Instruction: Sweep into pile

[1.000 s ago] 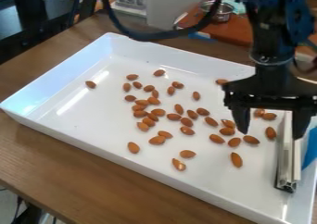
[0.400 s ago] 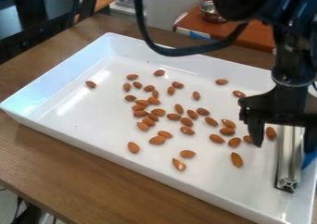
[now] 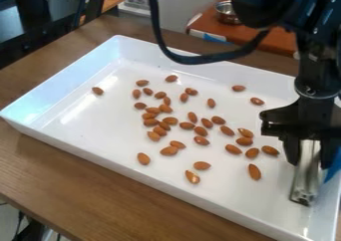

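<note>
Brown wood-grain bench [image 3: 80, 195] carries a deep white tray [image 3: 100, 135] with raised walls. Behind it, an orange-brown surface [image 3: 271, 40] bears a shiny metal bowl [image 3: 228, 13] and, at its near edge, a blue strip [image 3: 214, 38]. A dark surface [image 3: 50, 23] occupies the upper left background.

Obstructions noted: a thick black cable [image 3: 193, 60] hangs in a loop in front of the tray's far wall. The black arm [image 3: 318, 65] enters from the upper right and hides the far right corner. A blue item [image 3: 334, 166] is partly visible beside the pincer [image 3: 309, 164], at the right edge.

The pincer is found at the tray's right side, its fingers drawn in on a silvery metal bar [image 3: 305, 185], one to either side. The bar is long and ridged, its lower end toward the tray's near right corner.

Almonds [image 3: 169, 151] lie loose on the tray floor, unpiled. Most are in the middle, in a loose cluster, several touching; others are spread toward the bar. One sits well apart at the left. All are brown and oval with a pointed end; one near the front bears a pale patch.
</note>
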Controlling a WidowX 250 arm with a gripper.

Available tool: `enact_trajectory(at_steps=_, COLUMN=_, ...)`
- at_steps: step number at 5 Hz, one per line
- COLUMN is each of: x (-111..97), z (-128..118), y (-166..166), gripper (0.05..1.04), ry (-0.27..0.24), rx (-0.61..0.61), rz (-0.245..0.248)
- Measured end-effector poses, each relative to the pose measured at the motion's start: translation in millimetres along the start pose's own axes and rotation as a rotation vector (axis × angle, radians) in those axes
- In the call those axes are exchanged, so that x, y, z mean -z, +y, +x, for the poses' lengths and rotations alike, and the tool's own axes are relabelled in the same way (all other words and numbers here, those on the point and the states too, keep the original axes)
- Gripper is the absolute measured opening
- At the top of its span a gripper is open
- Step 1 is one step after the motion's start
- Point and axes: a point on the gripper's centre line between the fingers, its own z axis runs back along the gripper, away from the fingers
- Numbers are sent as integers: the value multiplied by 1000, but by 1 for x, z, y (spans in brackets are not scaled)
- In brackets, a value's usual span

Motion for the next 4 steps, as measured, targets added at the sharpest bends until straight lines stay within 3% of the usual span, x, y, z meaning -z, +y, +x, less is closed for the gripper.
enact_trajectory(at_steps=1, x=0, z=2, y=0, gripper=350, ry=0, rx=7, rz=-14)
enact_trajectory(at_steps=4, x=-7, z=3, y=42, gripper=349, ry=-23, rx=-1, rz=-8)
